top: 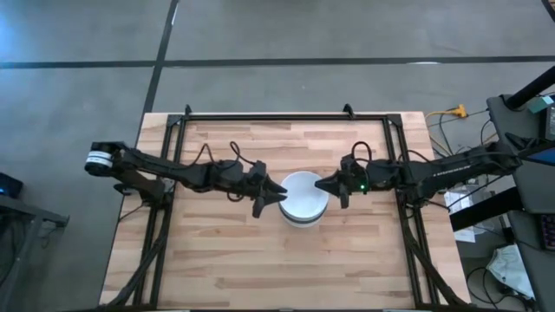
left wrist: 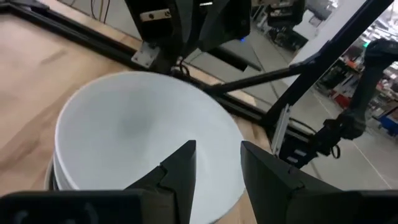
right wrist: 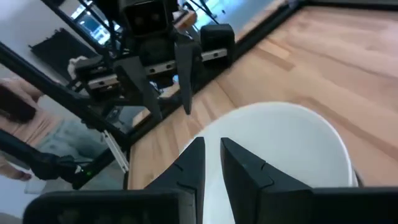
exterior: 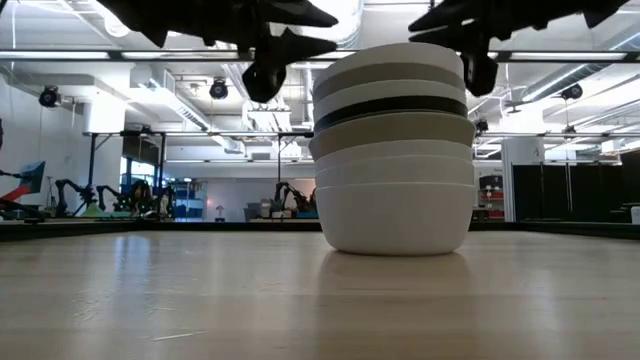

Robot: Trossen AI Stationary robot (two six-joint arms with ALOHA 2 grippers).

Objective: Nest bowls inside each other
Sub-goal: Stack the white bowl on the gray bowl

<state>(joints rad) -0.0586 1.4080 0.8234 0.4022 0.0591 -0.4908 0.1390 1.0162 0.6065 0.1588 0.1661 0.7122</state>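
Wooden slatted tabletop (top: 225,260) held my nested stack of smooth white, grey and black bowls (top: 303,198) at centre; left gripper (top: 276,192) hovered part open and right gripper (top: 323,184) nearly shut at opposite rims. Stack looked heavy, slippery, breakable; I'd grip rims.

Hidden and cut off

Nested bowls (exterior: 393,150) show only rims below the top one; insides hidden. Low view crops both arms; wrist views cut the white top bowl (left wrist: 146,134).
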